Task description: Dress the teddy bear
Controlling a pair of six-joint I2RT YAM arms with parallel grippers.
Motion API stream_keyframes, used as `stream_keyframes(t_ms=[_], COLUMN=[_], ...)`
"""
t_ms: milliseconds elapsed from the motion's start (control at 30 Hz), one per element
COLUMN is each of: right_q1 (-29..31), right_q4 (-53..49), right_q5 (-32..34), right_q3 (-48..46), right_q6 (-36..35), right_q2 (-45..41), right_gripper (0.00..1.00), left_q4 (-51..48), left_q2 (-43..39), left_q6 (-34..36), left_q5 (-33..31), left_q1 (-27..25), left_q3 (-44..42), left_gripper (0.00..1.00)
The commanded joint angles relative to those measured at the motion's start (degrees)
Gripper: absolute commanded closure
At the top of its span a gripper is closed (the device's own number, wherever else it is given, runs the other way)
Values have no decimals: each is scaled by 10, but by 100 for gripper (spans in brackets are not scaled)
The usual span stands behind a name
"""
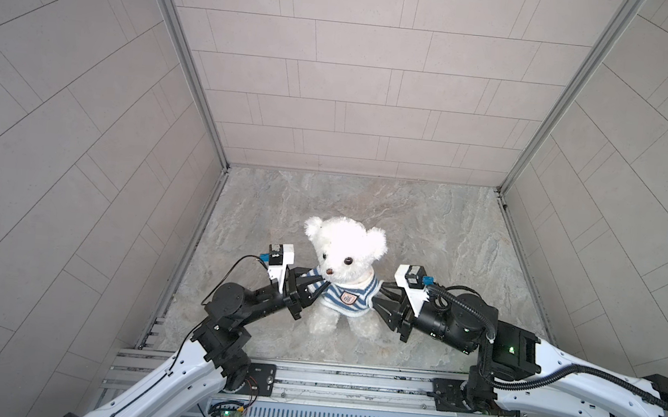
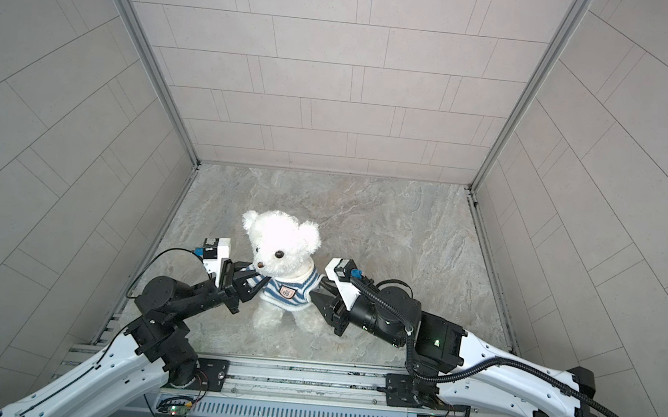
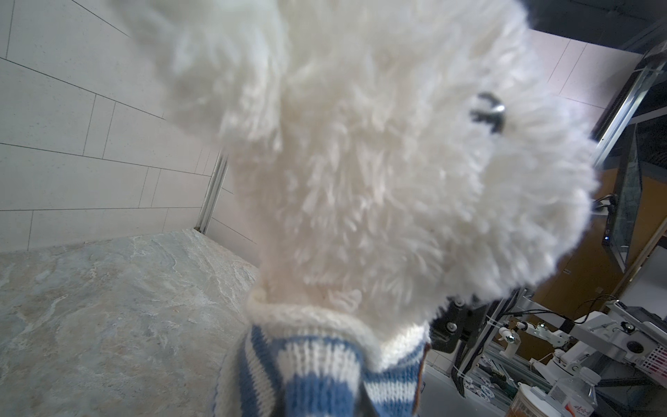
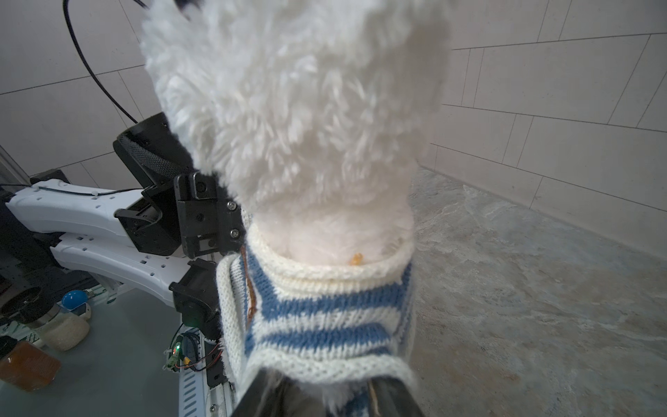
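The fluffy white teddy bear [image 1: 345,248] [image 2: 283,242] stands upright on the stone-patterned floor in both top views, wearing a blue-and-white striped shirt [image 1: 346,298] with a chest badge. My left gripper [image 1: 313,287] is at the bear's side, shut on the shirt's sleeve. In the left wrist view that sleeve [image 3: 317,361] covers the jaws. My right gripper [image 1: 381,299] [image 4: 325,393] is at the other side. Its dark fingers [image 4: 267,397] flank the furry arm sticking out of the other sleeve [image 4: 325,307].
Tiled walls [image 1: 337,72] close the cell on three sides, and a metal rail [image 1: 349,380] runs along the front. Both arm bases sit on that rail. Jars and bottles [image 4: 61,328] stand outside the cell beyond the rail.
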Motion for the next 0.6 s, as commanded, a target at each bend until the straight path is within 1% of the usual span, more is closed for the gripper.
stream_keyframes(t_ms=[0, 167, 367, 567], right_q1=[4, 4, 4, 4], right_q4=[21, 34, 74, 68], right_q5=[-37, -77, -118, -110], right_q3=[7, 6, -10, -2], right_q6=[6, 6, 1, -3], right_q2=[8, 11, -14, -12], right_gripper=[67, 75, 80, 82], left_q4=[61, 72, 75, 95], left_q2=[-7, -8, -17, -14], left_q6=[-15, -23, -30, -42], left_q5=[14, 19, 19, 32], left_q1=[0, 0, 0, 0], left_q3=[-3, -4, -4, -4], left_gripper=[100, 100, 100, 100])
